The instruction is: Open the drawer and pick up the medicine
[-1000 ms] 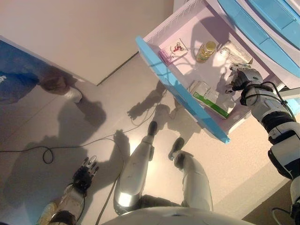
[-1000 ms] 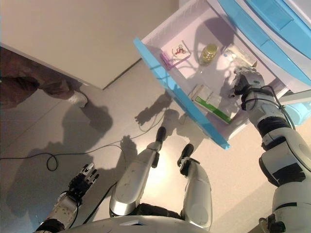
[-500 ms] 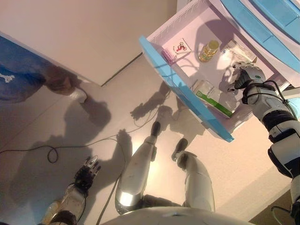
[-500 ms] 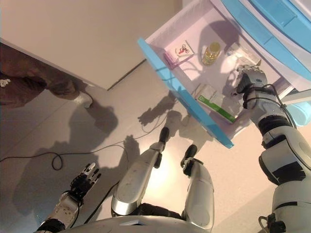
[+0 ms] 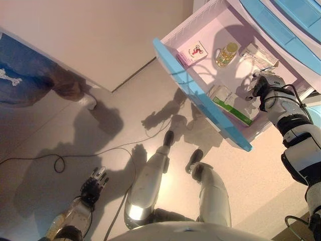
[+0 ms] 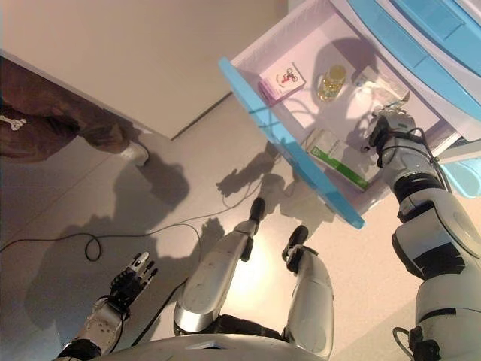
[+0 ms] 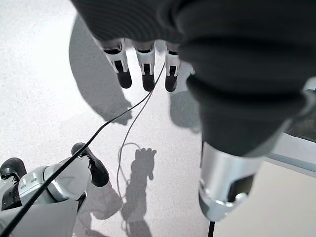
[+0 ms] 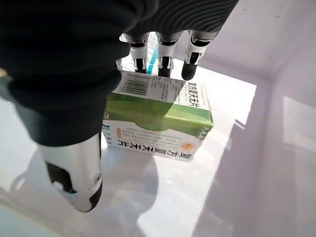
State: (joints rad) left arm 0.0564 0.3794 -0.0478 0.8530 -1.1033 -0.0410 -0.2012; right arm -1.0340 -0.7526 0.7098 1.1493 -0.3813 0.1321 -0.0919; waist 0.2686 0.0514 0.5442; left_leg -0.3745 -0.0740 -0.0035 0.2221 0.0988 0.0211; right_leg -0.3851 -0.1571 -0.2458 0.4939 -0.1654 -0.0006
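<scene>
- The white plastic drawer with the pale-blue front (image 5: 193, 95) stands pulled open at the upper right of the head views.
- The green-and-white cardboard medicine box (image 8: 158, 116) lies on the drawer floor, close behind the blue front.
- My right hand (image 6: 387, 124) hovers over it, fingers (image 8: 163, 52) straight and released above its far edge, thumb on the near side, nothing grasped.
- Risk, as I judge it: closing too high could tip or skid the box against the drawer wall.
- My left hand (image 5: 93, 186) hangs relaxed at lower left, over the floor.

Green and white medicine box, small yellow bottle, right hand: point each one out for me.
green and white medicine box (image 8: 158, 116), right wrist view, green side panel.
small yellow bottle (image 5: 226, 53), left eye view, bottle body.
right hand (image 6: 391, 124), right eye view, back of the hand.
</scene>
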